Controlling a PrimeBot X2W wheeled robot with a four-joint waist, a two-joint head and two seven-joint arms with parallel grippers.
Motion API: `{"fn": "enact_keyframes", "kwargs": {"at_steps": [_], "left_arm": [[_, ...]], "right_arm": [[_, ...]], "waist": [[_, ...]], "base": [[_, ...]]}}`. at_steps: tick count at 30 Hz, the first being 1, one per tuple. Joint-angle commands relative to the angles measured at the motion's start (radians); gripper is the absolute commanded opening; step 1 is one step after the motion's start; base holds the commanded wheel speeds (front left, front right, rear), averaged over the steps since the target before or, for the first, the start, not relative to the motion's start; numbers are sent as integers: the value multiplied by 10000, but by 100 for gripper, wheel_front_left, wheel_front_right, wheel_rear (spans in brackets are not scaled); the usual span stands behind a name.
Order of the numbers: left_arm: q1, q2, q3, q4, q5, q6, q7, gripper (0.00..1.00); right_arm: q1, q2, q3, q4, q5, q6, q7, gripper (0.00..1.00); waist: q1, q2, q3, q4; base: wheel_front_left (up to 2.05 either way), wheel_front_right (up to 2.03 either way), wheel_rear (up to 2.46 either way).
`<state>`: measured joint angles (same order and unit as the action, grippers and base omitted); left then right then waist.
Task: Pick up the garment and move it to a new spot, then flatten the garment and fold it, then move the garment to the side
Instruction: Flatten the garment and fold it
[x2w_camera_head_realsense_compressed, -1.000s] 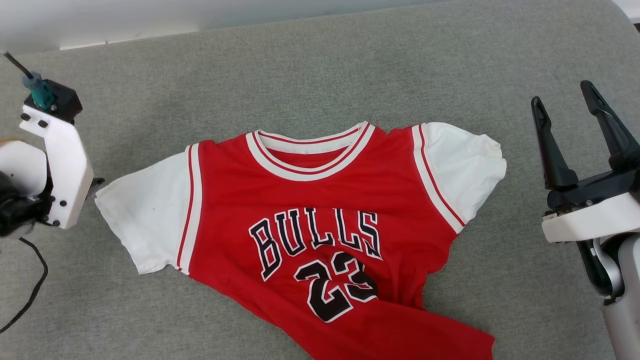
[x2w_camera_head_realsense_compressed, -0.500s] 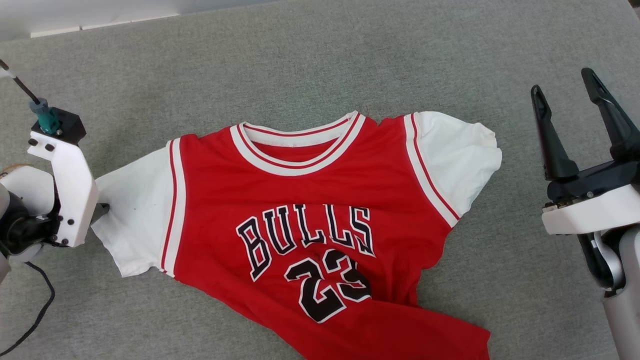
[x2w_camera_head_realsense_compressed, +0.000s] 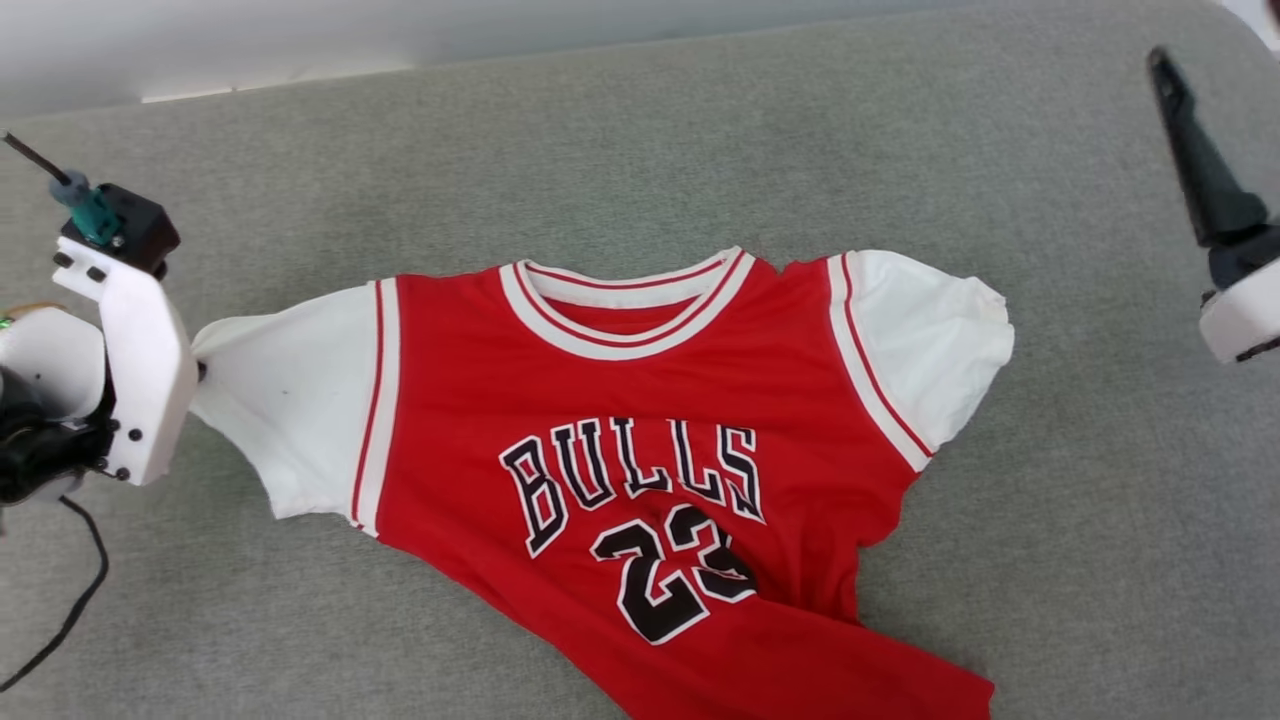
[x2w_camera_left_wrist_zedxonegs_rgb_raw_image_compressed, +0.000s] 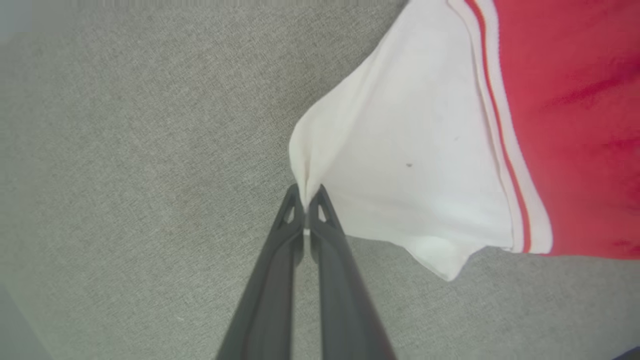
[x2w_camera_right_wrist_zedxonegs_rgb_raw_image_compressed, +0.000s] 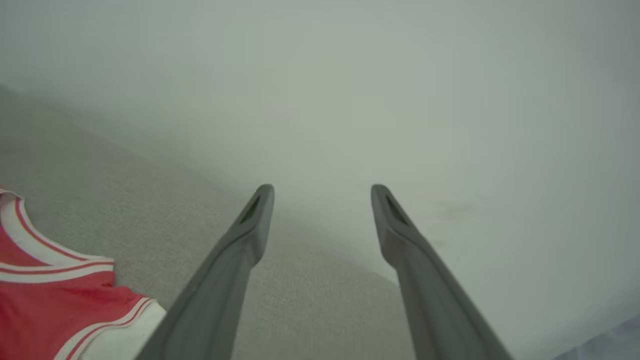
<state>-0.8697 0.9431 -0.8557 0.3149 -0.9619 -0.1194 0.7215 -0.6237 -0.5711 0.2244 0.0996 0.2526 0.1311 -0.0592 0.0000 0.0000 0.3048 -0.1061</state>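
The garment (x2w_camera_head_realsense_compressed: 640, 440) is a red jersey with white short sleeves, striped trim and black lettering with the number 23. It lies face up on the grey cloth surface, its lower hem bunched toward the bottom right. My left gripper (x2w_camera_left_wrist_zedxonegs_rgb_raw_image_compressed: 306, 197) is shut on the outer edge of the white sleeve (x2w_camera_left_wrist_zedxonegs_rgb_raw_image_compressed: 400, 165) on the left, and the cloth puckers at its tips. In the head view that sleeve (x2w_camera_head_realsense_compressed: 290, 400) meets my white left wrist (x2w_camera_head_realsense_compressed: 140, 380). My right gripper (x2w_camera_right_wrist_zedxonegs_rgb_raw_image_compressed: 322, 197) stands open in the air, off beyond the other sleeve; one of its dark fingers (x2w_camera_head_realsense_compressed: 1195, 170) shows at the far right.
A grey fabric surface (x2w_camera_head_realsense_compressed: 640, 150) spreads under and around the garment. A pale wall (x2w_camera_head_realsense_compressed: 300, 30) runs along its far edge. A black cable (x2w_camera_head_realsense_compressed: 70, 600) hangs from my left arm at the lower left.
My left gripper has closed on the sleeve's edge and drawn it slightly outward. My right gripper has risen toward the upper right of the head view. The head camera shifted a little.
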Motion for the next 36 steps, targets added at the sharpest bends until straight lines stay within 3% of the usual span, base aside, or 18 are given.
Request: {"fn": "enact_keyframes", "kwargs": {"at_steps": [1,8,13,17,23,29,30,31,36], "left_arm": [[-35,13,-5,-123,91,-14,-98,0],[-42,-283,-283,-852,396,-41,-320,0],[-364,-509,-355,-1165,644,-37,-392,0],[-804,-745,-389,-1426,958,-49,-563,0],[-1075,-924,-475,-1492,1084,-68,-649,0],[-1112,-1036,-587,-1275,1064,-77,-809,0],[-1074,-1028,-594,-1219,1034,-78,-848,0],[-1027,-1018,-604,-1153,1025,-72,-900,0],[-973,-1021,-619,-1000,1170,-69,-1354,0]], "right_arm": [[-169,-262,440,38,309,-7,640,100],[-1466,-1904,3269,-98,3103,-9,5602,100],[-2338,-2287,4224,501,5208,-9,8459,100],[-2945,-1926,4714,1701,6256,-7,10034,100],[-3175,-1305,4893,3192,6272,-7,10000,100],[-2441,-1033,5961,3763,6351,-2,9781,100],[-2435,-1013,6047,3776,6355,-2,9614,65],[-2489,-998,6103,3744,6369,-2,9390,0],[-3020,-1194,5960,3628,6470,1,8302,0]], "waist": [[0,0,-102,146],[0,0,3,553],[0,0,323,884],[0,0,880,1251],[0,0,1367,1514],[0,0,1411,1580],[0,0,1357,1557],[0,0,1287,1523],[0,0,880,1409]], "base": [[0,0,0],[0,0,0],[0,0,0],[0,0,0],[0,0,0],[0,0,0],[0,0,0],[0,0,0],[0,0,0]]}}
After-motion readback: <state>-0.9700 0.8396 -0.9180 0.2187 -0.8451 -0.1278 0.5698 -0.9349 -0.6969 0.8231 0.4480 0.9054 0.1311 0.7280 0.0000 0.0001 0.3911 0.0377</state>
